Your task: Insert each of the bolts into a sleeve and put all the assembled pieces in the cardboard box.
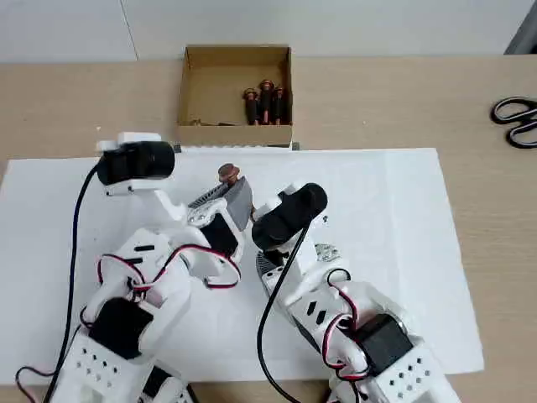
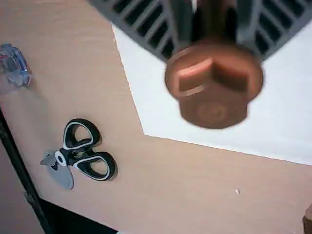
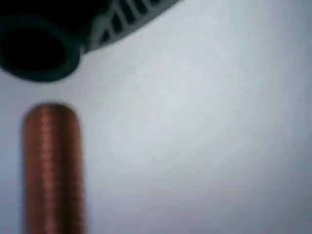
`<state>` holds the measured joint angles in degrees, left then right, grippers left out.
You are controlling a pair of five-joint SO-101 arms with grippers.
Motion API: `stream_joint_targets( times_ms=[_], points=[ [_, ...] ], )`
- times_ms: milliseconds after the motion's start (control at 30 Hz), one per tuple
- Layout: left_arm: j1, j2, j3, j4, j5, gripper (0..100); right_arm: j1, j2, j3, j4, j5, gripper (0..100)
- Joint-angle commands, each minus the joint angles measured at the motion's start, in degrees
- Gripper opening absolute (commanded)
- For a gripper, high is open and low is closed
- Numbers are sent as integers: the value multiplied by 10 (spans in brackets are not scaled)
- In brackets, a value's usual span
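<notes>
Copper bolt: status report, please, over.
Left fingers shut on copper hex-head bolt. Black tube sleeve near bolt's threaded tip, not joined. Nothing between them.

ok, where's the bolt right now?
In the high view the bolt is gripped in the left hand, over the white sheet just in front of the cardboard box.

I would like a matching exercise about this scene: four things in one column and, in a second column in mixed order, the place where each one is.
Things
1. copper-coloured bolt
2. three assembled pieces
3. scissors
4. white paper sheet

Places
A. on the bare wood of the table, beyond the sheet's edge
B. between the jaws of the left gripper
C. spread flat over the middle of the table
D. inside the cardboard box

Pairs: 1-B, 2-D, 3-A, 4-C
</notes>
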<state>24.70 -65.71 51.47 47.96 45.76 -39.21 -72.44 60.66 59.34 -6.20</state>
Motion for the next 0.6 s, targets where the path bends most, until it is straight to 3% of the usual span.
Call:
stream_joint_targets(
  times_ms=[0,200,400,567],
  points=[
    [16,-29,9,-18,2,6,-6,-10,-25,-12,-7,3],
    [62,-55,44,-19,2,6,-7,-11,-25,-15,-5,3],
    [61,-55,49,-19,0,6,-8,-12,-44,0,-4,3],
    [37,-56,44,-40,-12,6,-33,-13,-62,76,-6,3]
  ],
)
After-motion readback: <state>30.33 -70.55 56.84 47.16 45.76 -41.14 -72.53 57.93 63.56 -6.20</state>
